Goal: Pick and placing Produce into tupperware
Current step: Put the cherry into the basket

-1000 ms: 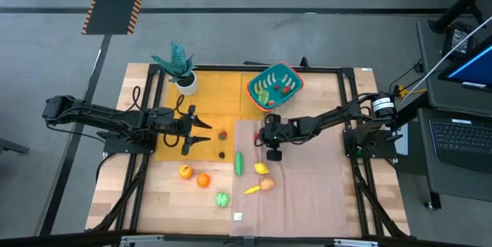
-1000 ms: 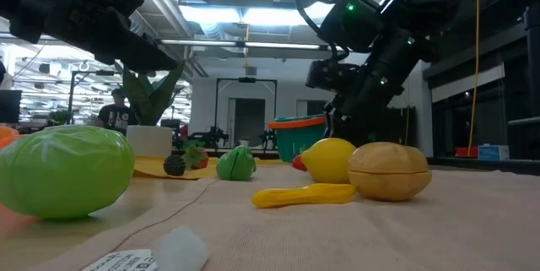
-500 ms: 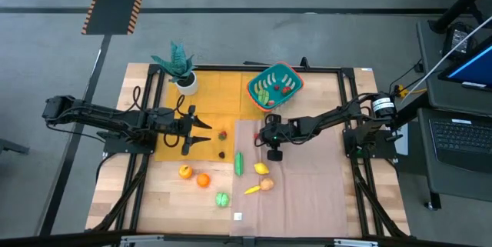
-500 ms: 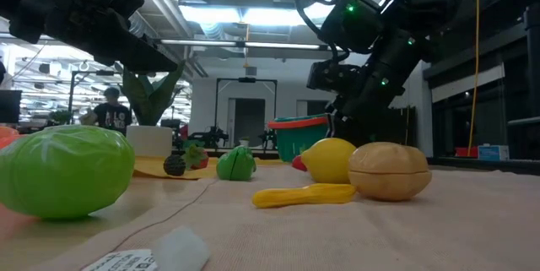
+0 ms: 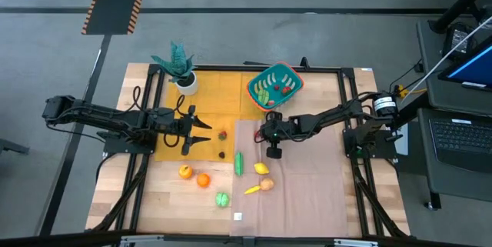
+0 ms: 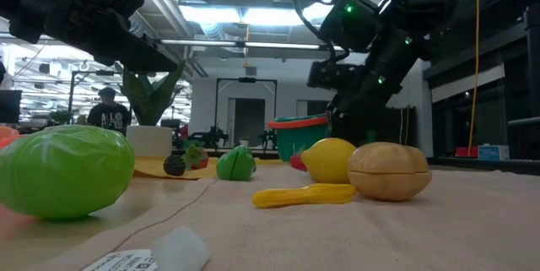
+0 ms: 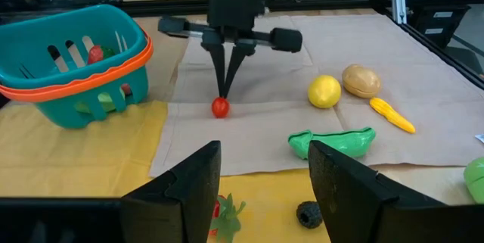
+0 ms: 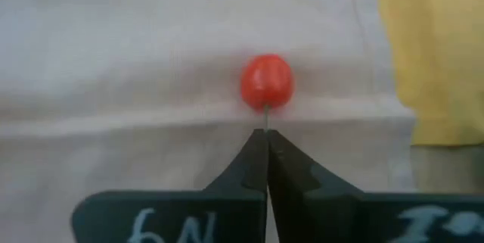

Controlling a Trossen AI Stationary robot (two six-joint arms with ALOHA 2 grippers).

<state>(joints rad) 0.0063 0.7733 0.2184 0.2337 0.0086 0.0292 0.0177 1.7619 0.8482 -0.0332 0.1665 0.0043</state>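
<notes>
the small red tomato (image 8: pixel 266 82) lies on the beige cloth (image 7: pixel 302 129) near the teal tub (image 7: pixel 72 65), just at the fingertips of the right gripper (image 8: pixel 266 133), which has closed to a point, seemingly pinching only its stem. such a thin hold could slip on lifting. the left gripper (image 7: pixel 261 190) waits half-open above the yellow mat.
</notes>
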